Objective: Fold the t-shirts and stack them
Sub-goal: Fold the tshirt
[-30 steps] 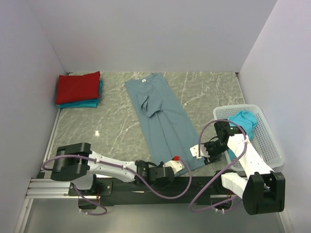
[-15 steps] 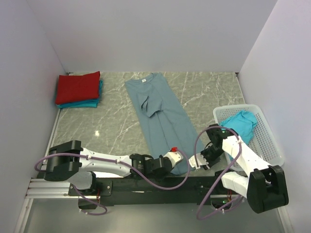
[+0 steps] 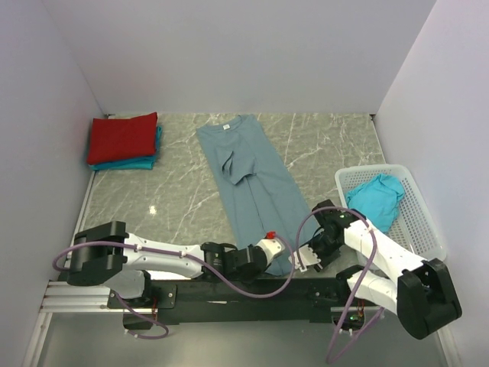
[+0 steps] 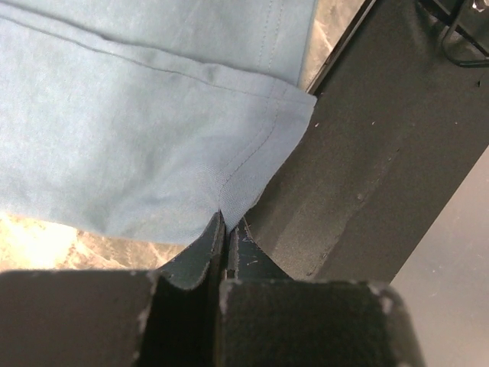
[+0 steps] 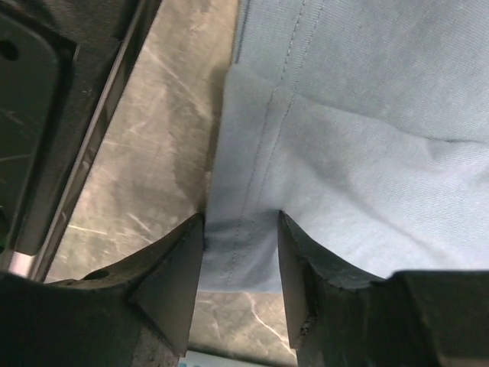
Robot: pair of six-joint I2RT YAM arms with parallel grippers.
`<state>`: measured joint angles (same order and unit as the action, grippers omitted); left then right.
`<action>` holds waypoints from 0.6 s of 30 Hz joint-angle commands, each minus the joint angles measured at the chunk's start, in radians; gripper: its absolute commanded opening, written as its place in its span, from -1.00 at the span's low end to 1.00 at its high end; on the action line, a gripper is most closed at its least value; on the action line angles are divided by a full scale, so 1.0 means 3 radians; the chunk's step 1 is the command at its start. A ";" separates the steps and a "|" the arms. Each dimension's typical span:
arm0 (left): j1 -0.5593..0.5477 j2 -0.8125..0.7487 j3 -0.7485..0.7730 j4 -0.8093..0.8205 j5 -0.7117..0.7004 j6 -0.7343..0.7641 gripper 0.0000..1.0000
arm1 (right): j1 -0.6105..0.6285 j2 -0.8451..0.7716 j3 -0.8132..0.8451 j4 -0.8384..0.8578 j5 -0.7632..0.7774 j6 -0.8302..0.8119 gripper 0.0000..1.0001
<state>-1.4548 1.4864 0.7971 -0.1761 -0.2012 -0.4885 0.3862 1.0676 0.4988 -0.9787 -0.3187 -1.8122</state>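
A slate-blue t-shirt, folded into a long strip with its white neck label at the far end, lies on the marble table. My left gripper is shut on the shirt's near hem corner at the table's front edge. My right gripper is open at the hem's other corner, one finger on each side of the cloth. A folded red t-shirt lies on a folded teal one at the far left. Another teal shirt lies crumpled in the basket.
A white perforated basket stands at the right edge of the table. The black mounting rail runs just in front of the shirt's hem. Walls close in the table on three sides.
My left gripper has stayed shut on the hem corner at the front edge. My right gripper has moved left and down from the basket to the other hem corner.
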 commanded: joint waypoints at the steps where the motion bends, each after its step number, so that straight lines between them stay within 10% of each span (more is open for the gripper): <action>1: 0.0053 -0.0204 -0.0085 0.0249 0.0118 -0.0039 -0.99 | 0.0180 -0.0117 -0.0087 0.0250 0.0172 0.0257 -0.01; 18: 0.0201 -0.0429 -0.0279 0.0428 0.0272 -0.0085 -0.99 | 0.0518 -0.0317 -0.0170 0.0266 0.0321 0.0544 -0.77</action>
<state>-1.4082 1.4101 0.7216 -0.0921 -0.1410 -0.5026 0.5323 0.9852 0.4576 -0.8997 -0.2161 -1.6623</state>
